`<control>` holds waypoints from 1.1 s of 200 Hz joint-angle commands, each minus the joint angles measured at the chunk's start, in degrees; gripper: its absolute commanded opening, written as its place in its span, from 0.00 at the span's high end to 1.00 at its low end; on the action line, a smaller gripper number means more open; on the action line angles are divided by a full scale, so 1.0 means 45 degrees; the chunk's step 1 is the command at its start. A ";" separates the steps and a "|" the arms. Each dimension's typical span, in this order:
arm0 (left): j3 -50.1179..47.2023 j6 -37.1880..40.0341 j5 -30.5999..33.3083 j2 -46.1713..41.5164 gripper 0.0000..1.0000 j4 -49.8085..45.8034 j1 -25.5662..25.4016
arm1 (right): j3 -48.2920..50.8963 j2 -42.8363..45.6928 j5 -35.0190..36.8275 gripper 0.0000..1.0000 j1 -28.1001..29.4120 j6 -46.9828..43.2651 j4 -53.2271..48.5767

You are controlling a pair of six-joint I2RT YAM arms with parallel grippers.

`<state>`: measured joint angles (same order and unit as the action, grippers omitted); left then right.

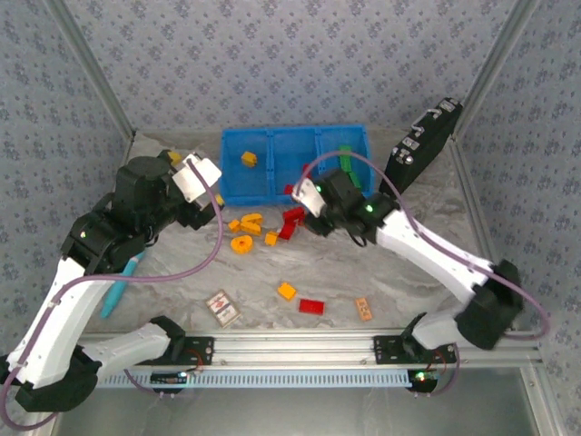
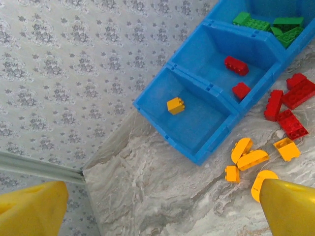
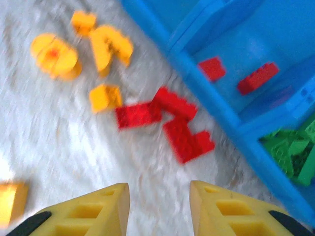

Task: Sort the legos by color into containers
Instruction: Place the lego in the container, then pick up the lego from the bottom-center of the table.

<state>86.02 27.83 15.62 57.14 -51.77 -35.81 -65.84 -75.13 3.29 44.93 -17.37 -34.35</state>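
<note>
Well out from the blue bin [image 1: 295,154], toward the arms' bases, a lone orange brick [image 1: 287,291] and a stray red brick [image 1: 311,306] lie near each other. A patterned card [image 1: 221,307] is on one side of them and a thin orange tag [image 1: 364,309] on the other; the overhead view lays these out.

Closer in, just before the bin's front wall, sit an orange ring [image 1: 242,243], a few orange pieces [image 2: 251,157] and a cluster of red bricks [image 2: 288,105]. The right gripper [image 3: 160,206] hangs by that red cluster, its yellow fingers a little apart with nothing between them. Its own camera is blurred, yet it puts the reds just beside the bin's wall.

The left gripper [image 2: 162,211] hangs off the bin's left end, spread wide and empty. Its camera shows the bin's insides plainly: a single orange brick [image 2: 175,105] in the left compartment, two red bricks [image 2: 236,65] in the middle and green bricks [image 2: 268,24] in the right.

Past the bin's right end leans a black case [image 1: 422,141].
</note>
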 commanded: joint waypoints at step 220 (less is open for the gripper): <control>-0.1089 -0.0215 -0.0758 -0.0634 0.00 0.1725 -0.0032 | 0.6732 0.2904 0.0812 0.52 0.5940 -0.1347 0.2075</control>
<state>80.88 25.67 12.84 54.50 -46.09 -35.79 -35.27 -59.77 6.26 71.46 -24.40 -28.16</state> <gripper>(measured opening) 0.998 0.480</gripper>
